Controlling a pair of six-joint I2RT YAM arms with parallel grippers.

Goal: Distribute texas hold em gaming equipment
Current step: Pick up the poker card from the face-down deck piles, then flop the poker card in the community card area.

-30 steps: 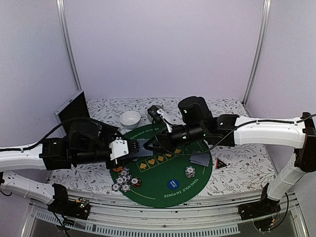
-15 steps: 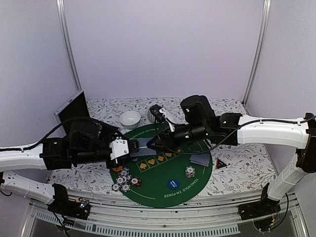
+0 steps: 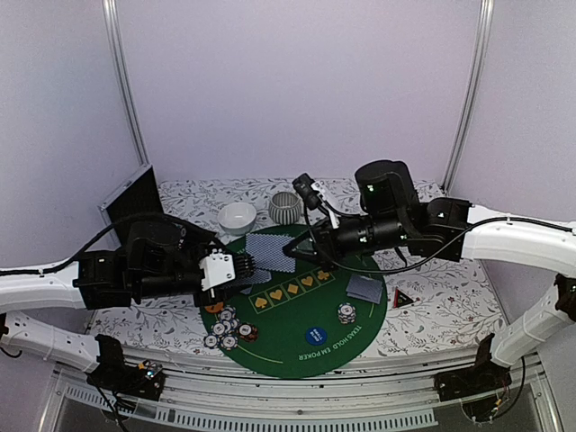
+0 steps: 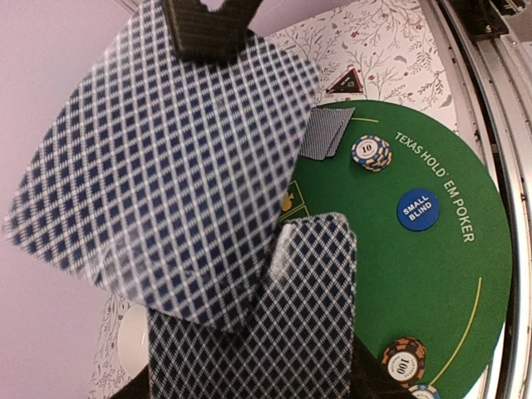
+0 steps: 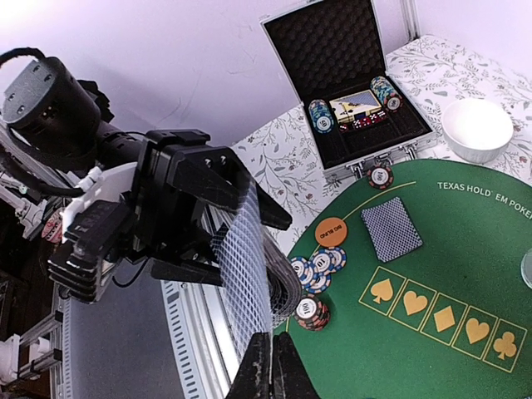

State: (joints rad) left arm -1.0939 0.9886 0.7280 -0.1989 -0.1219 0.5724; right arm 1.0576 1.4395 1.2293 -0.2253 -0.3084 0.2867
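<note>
My left gripper [image 3: 239, 268] is shut on a deck of blue-diamond-backed cards [image 4: 283, 332] above the left side of the green mat [image 3: 297, 351]. My right gripper [image 3: 294, 255] is shut on one single card [image 3: 268, 249], pinched at its edge and lifted just off the deck; in the left wrist view this card [image 4: 166, 158] hides much of the scene. In the right wrist view the card [image 5: 249, 266] stands edge-on above my shut fingertips [image 5: 287, 374]. On the mat lie a small card pile [image 3: 364, 288], a chip stack [image 3: 346, 312], a blue disc [image 3: 314, 337], an orange disc [image 5: 331, 232] and clustered chips [image 3: 225, 329].
A red-black triangle [image 3: 401, 299] lies off the mat's right edge. A white bowl [image 3: 238, 217] and a striped grey bowl [image 3: 285, 207] stand behind the mat. An open black case [image 5: 349, 83] with chips and cards sits at the far left.
My right gripper has closed on one card and drawn back to the right, pulling the card off the deck. The left arm and its deck have stayed put.
</note>
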